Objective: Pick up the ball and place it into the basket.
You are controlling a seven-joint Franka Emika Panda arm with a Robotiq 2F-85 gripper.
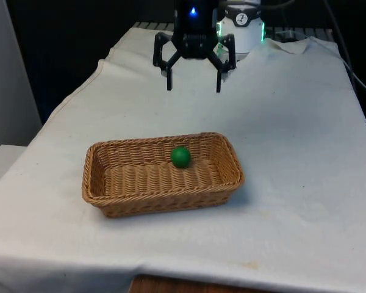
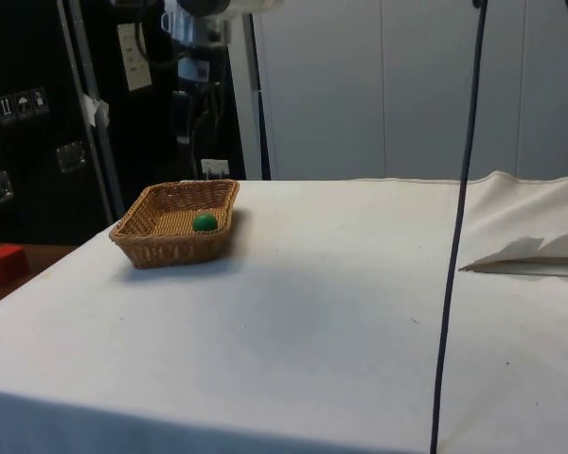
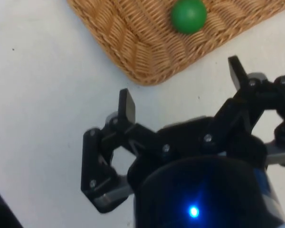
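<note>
White cloth covers the table (image 1: 305, 183), where a green ball (image 1: 180, 157) rests inside a wicker basket (image 1: 110, 195) near the front edge, in front of the empty, wide-open gripper (image 1: 194, 85).

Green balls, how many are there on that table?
1. The single green ball lies inside the wicker basket, near the wall farther from the front camera. The tool hangs open above the cloth beyond the basket, holding nothing. Part of the basket floor looks hidden.
</note>
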